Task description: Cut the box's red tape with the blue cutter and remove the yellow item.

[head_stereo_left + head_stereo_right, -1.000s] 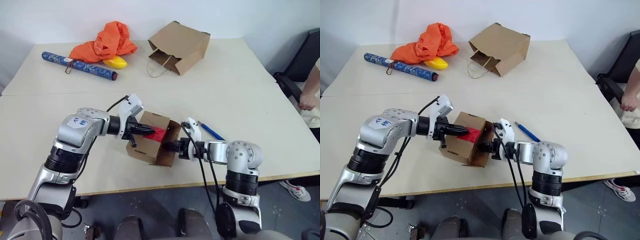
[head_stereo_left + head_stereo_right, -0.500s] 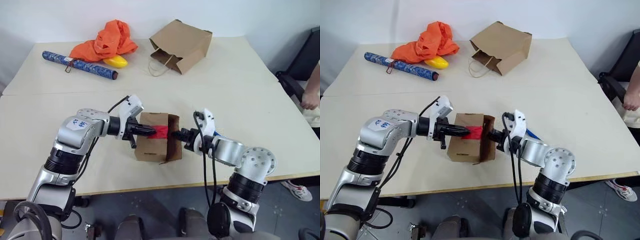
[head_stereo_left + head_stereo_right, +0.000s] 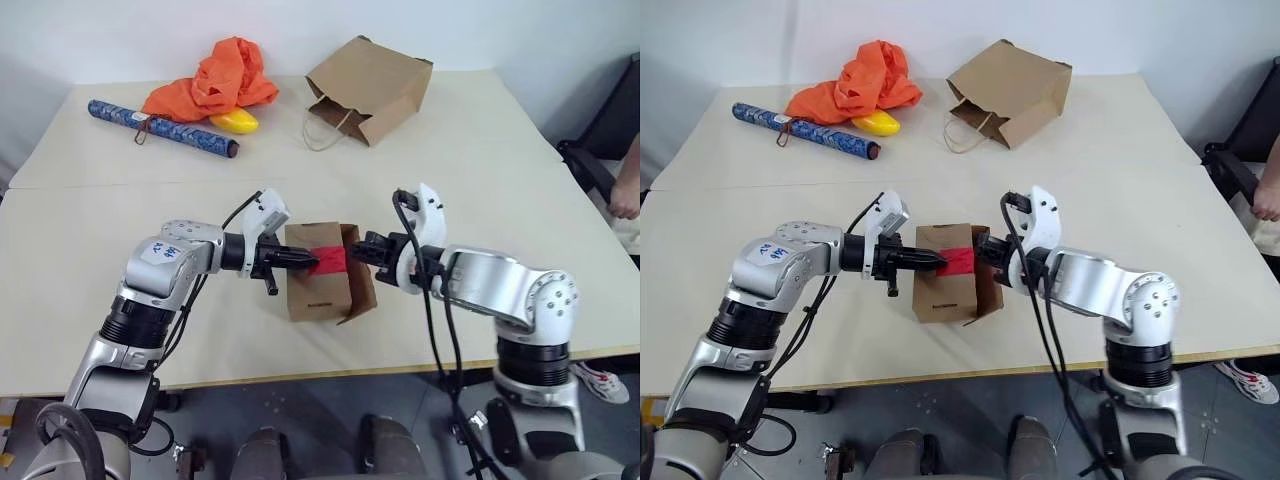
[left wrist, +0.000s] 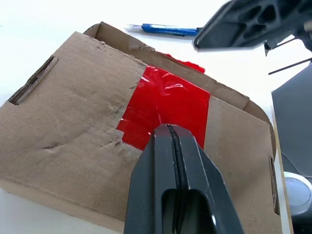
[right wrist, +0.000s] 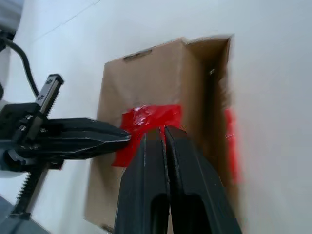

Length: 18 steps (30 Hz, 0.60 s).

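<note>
**Change over the last second.** Box (image 3: 320, 282): turned from a skewed, corner-down tilt to a squarer stance on the table (image 3: 480, 170), taped face up toward the head camera. Right gripper (image 3: 372, 247): lifted from low against the box's side to its upper edge, just beside the red tape (image 3: 331, 260). Left gripper (image 3: 306, 259): kept in place, tip against the tape throughout.

**Claws.** Left: fingers pressed together, nothing seen between them, tip resting on the tape. Right: likewise closed and empty, pointed at the tape from the opposite side.

**Bearing on the task.** Judged as repositioning only: tape already cut, flap partly ajar at the right side. Blue cutter (image 4: 163, 30) left lying on the table beyond the box, unheld. Whether the yellow item is inside the box could not be told.

**Materials and shapes.**
- Box: brown corrugated cardboard, matte, surface torn and scuffed beside the tape.
- Tape: glossy, wrinkled red rectangle, with another piece on the opened flap.
- Cutter: slim, pen-like.

**Far end of the table.**
- Crumpled orange cloth (image 3: 215, 80)
- Glossy yellow oval (image 3: 233, 121)
- Patterned blue roll (image 3: 160, 128)
- Paper bag (image 3: 375, 75), tipped on its side
</note>
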Available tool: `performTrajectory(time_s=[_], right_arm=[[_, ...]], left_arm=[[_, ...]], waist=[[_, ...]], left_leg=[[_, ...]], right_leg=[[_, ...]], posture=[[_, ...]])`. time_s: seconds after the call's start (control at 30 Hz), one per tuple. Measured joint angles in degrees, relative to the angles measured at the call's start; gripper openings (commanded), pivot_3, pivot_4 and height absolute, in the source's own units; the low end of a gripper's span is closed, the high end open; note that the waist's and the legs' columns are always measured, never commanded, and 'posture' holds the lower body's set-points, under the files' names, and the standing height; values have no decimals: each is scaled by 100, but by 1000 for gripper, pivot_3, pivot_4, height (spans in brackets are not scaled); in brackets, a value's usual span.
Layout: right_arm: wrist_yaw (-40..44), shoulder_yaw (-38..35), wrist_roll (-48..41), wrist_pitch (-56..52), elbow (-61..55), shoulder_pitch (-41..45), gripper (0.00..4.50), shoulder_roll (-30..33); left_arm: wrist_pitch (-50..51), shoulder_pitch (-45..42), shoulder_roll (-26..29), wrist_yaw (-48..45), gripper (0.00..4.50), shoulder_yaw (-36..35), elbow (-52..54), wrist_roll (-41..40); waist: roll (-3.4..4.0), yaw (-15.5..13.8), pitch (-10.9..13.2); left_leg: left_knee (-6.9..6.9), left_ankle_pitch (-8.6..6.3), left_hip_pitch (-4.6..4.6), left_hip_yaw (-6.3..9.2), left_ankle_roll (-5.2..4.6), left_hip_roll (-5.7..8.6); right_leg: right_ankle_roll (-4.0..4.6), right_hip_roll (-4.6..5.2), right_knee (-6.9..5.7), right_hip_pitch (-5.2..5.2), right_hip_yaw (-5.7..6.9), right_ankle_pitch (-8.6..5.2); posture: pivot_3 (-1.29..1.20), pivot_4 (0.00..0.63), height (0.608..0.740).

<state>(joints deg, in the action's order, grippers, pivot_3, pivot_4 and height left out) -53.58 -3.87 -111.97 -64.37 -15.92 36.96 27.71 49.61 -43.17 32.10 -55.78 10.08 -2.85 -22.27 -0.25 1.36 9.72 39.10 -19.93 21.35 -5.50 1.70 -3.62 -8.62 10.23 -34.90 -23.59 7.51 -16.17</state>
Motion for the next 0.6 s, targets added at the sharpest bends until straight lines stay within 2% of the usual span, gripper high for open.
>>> performTrajectory(time_s=[0.1, 0.23, 0.47, 0.6], right_arm=[[767, 66, 56, -179, 193, 49, 707, 828], [1996, 227, 515, -461, 767, -16, 2038, 1278], [4005, 597, 1446, -1011, 1405, 290, 4461, 1412], [5219, 882, 2466, -1095, 1766, 401, 4461, 1289]], left_arm=[[-29, -19, -2, 5, 0, 0, -43, 5], [-23, -35, -15, 29, 0, 5, -41, 9], [-9, -61, -16, 33, 0, 17, -44, 10], [39, -81, -7, 56, 0, 22, -31, 10]], waist=[[-2, -1, 0], [-2, -15, 1], [-4, -35, 1], [-4, -74, 2]], left_leg=[[-1, 0, 0, 0, -1, -1], [0, -1, 4, -5, -2, -1], [1, 0, 5, -5, -2, -1], [2, 0, 8, -7, -1, -1]], right_leg=[[0, -1, 1, 0, 2, 0], [0, -1, 9, -1, 1, 0], [0, -1, 12, -1, 2, 0], [0, -1, 15, -2, 3, 0]], posture=[[0, 150, 740], [0, 150, 740], [0, 150, 740], [0, 150, 740]])
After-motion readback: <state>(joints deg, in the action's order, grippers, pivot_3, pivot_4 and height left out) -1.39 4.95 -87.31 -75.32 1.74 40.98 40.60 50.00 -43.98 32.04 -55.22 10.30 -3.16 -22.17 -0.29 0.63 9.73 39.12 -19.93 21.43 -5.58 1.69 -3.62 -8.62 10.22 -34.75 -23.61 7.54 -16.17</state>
